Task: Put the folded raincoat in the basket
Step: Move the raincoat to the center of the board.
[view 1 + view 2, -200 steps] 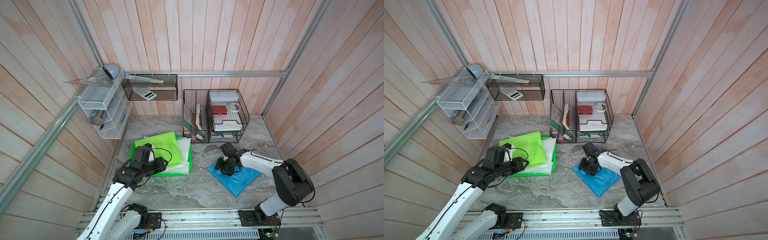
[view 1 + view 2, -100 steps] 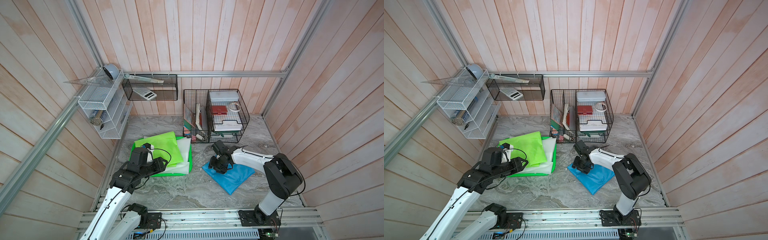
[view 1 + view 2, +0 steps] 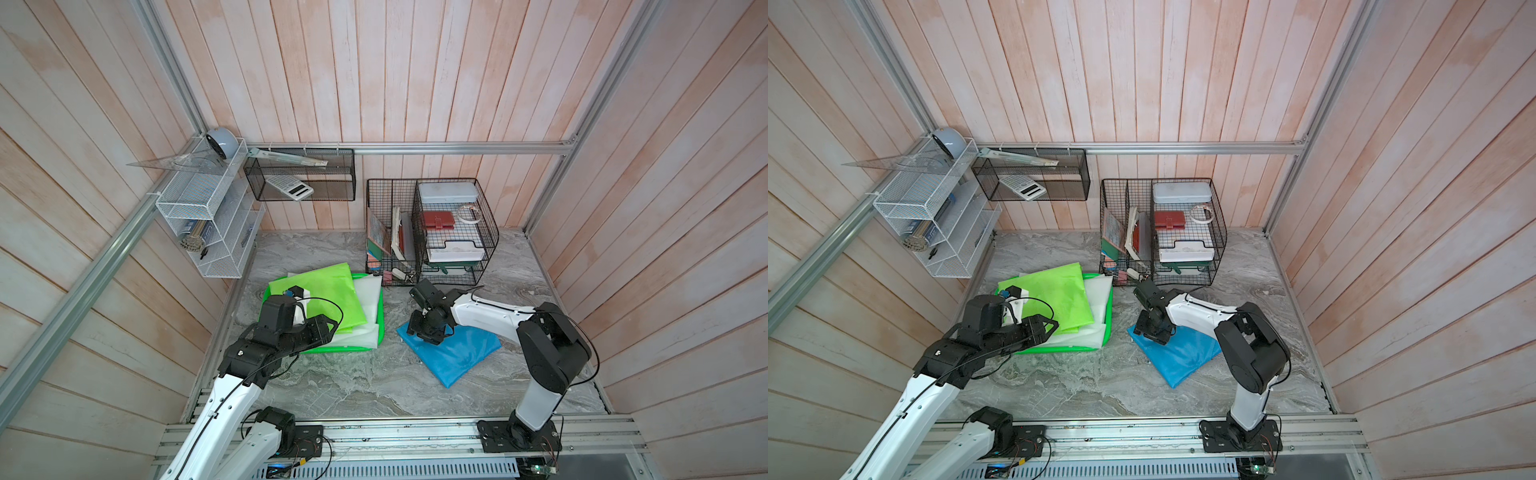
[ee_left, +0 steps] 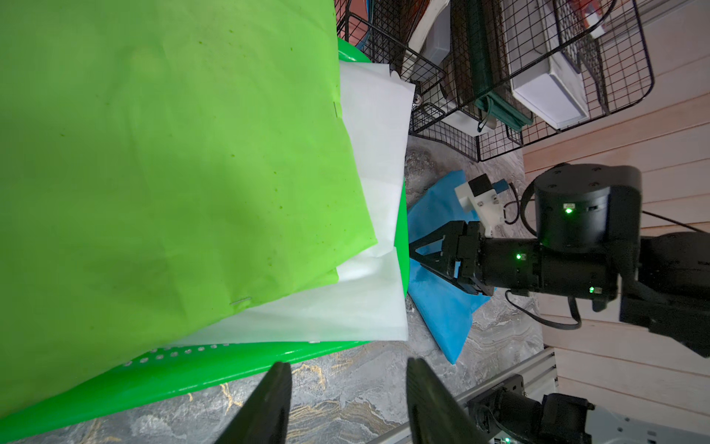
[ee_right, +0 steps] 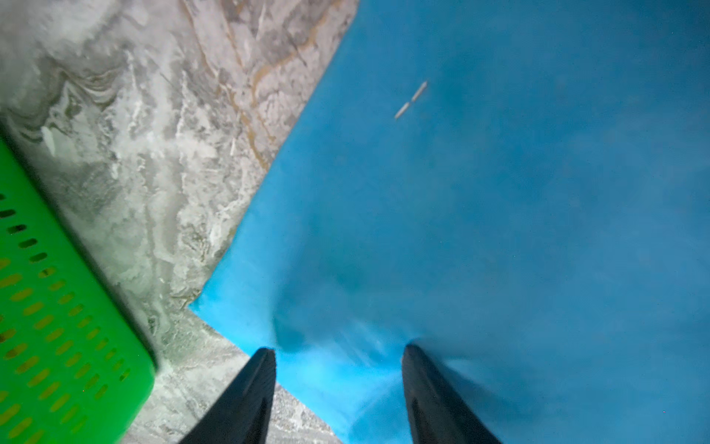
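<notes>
Two folded raincoats, a green one (image 3: 320, 299) over a white one (image 3: 368, 301), already lie in the basket (image 3: 340, 350). The blue raincoat (image 3: 457, 353) is not in yet: it lies flat on the table (image 3: 374, 386) just to the right of the basket, with a strip of bare table between them. I have the right claw (image 5: 338, 348) down on its corner nearest the basket, fingers spread, with a pucker of blue cloth between them but no pinch. The left claw (image 4: 348, 361) hangs by the basket's near rim, spread and empty. I judge the step in hand to be the pickup of the blue one. Next I'd close the right claw on that bunched corner, lift until the hanging cloth clears the rim, then carry it over the stack. Held by one corner, it may well unfold, so I'd go slowly.
</notes>
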`<state>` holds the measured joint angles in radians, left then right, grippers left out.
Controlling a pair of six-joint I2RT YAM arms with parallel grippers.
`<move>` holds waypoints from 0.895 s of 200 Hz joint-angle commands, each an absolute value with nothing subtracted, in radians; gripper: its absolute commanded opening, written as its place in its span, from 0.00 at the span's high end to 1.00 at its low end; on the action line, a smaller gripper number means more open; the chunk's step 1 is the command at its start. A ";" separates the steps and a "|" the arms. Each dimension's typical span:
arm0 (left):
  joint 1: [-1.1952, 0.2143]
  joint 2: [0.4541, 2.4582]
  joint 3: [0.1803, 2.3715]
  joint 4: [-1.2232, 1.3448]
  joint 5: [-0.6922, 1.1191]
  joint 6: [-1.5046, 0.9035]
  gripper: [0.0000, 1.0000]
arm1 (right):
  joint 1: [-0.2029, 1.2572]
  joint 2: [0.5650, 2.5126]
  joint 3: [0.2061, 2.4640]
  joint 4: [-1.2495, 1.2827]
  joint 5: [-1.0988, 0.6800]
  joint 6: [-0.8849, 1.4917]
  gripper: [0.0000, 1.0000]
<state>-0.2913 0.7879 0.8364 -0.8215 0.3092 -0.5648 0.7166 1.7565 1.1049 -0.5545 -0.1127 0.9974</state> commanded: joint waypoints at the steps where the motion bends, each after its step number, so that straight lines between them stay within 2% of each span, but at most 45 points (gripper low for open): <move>1: -0.295 0.771 0.830 -0.807 0.310 -0.548 0.47 | 0.721 1.668 1.135 -0.592 -0.049 0.953 0.40; 49: -0.299 0.717 0.824 -0.809 0.282 -0.566 0.47 | 0.669 1.551 1.177 -0.698 -0.026 0.810 0.40; 67: -0.304 0.703 0.820 -0.810 0.339 -0.576 0.48 | 0.616 1.514 1.156 -0.742 -0.035 0.759 0.40; 87: -0.317 0.695 0.827 -0.844 0.380 -0.598 0.49 | 0.539 1.477 1.093 -0.769 -0.056 0.704 0.42; 112: -0.318 0.668 0.847 -0.890 0.332 -0.630 0.49 | 0.464 1.487 0.975 -0.736 -0.136 0.633 0.45; 146: -0.327 0.697 0.864 -0.864 0.360 -0.730 0.49 | 0.534 1.600 0.895 -0.666 -0.206 0.577 0.48; 179: -0.411 0.677 0.815 -0.768 0.341 -0.838 0.49 | 0.669 1.631 0.823 -0.523 -0.251 0.679 0.48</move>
